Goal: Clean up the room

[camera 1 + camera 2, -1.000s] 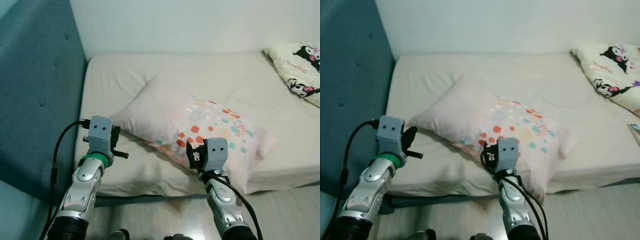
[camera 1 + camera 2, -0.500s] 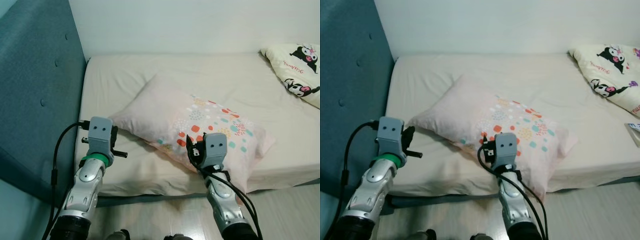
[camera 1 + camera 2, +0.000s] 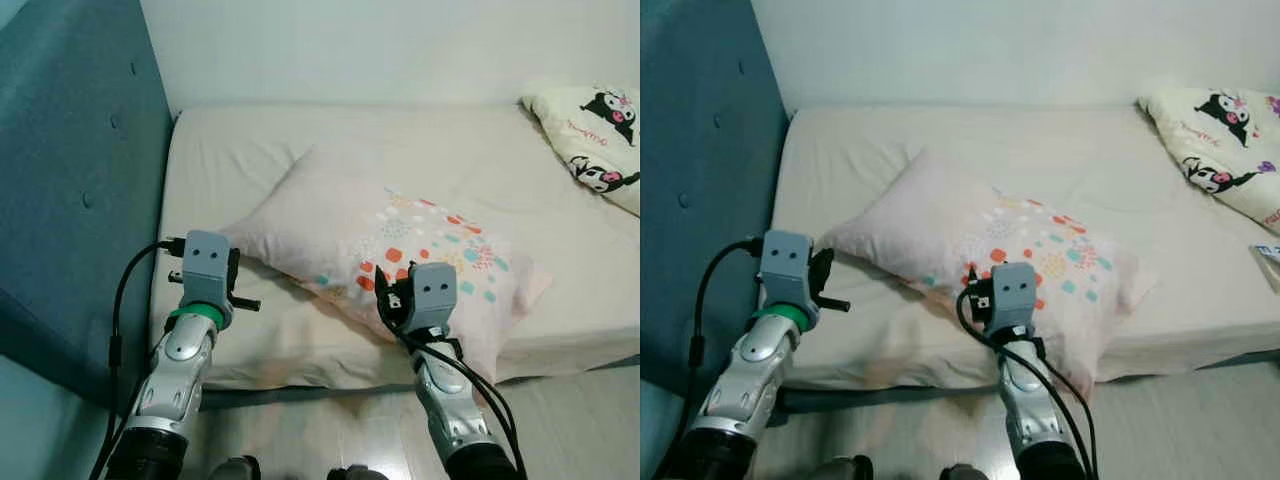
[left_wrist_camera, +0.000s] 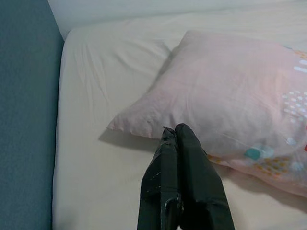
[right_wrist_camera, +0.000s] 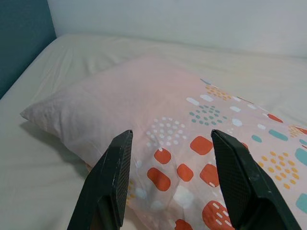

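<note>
Pillow (image 3: 400,250) lies on bed (image 3: 250,150), right gripper (image 5: 172,182) spread above it.

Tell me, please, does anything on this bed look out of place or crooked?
Yes. The pink pillow lies diagonally across the middle of the mattress, one corner hanging past the front edge, not squared against the blue headboard. The right gripper hangs open over it; the left gripper is shut near its corner.

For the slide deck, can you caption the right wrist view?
Right gripper, jaws open, poised over the pink pillow with coloured dots lying on the cream bed.
</note>
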Controlling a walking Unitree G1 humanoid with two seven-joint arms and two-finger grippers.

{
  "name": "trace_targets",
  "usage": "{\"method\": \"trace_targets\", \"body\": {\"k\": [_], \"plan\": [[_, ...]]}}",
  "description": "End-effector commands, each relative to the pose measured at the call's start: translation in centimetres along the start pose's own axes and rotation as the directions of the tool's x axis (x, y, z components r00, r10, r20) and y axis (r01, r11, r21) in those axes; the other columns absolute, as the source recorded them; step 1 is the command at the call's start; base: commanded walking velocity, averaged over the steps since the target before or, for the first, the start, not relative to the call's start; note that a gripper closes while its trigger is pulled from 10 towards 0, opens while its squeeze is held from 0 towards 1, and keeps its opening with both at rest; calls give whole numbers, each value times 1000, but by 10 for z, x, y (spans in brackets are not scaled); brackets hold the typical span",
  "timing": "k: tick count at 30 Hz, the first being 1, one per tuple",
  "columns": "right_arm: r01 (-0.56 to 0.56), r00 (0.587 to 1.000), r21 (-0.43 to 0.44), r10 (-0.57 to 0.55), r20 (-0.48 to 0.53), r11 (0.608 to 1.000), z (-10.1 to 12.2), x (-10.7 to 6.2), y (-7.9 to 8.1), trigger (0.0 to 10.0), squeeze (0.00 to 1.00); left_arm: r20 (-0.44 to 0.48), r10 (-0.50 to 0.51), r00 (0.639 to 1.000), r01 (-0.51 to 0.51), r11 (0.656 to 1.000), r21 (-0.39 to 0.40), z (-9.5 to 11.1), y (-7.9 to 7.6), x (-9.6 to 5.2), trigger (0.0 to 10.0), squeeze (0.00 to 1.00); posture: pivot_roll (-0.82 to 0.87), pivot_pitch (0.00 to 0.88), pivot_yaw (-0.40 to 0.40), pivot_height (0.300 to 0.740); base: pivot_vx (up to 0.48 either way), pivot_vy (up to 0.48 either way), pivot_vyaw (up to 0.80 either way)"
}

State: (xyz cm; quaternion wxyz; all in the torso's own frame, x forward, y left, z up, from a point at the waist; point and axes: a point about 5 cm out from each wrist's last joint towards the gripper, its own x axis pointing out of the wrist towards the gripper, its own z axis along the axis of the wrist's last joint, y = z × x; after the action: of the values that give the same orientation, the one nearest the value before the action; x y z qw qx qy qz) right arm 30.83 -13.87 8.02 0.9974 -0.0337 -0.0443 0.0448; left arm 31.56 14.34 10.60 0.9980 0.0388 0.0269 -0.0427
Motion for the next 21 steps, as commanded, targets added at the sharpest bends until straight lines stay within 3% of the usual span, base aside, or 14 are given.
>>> {"method": "trace_targets", "body": {"k": [1, 21], "plan": [[1, 1000, -9, -1, -23, 1000, -4, -3, -1, 10000, 0, -22, 5, 1000, -5, 1000, 5, -7, 1, -2, 10000, 0, 19, 79, 22, 660, 0, 0, 0], [27, 999, 8, -27, -27, 1000, -5, -1, -5, 10000, 0, -18, 2, 1000, -2, 1000, 20, -6, 4, -1, 10000, 0, 25, 79, 37, 596, 0, 0, 0]]}}
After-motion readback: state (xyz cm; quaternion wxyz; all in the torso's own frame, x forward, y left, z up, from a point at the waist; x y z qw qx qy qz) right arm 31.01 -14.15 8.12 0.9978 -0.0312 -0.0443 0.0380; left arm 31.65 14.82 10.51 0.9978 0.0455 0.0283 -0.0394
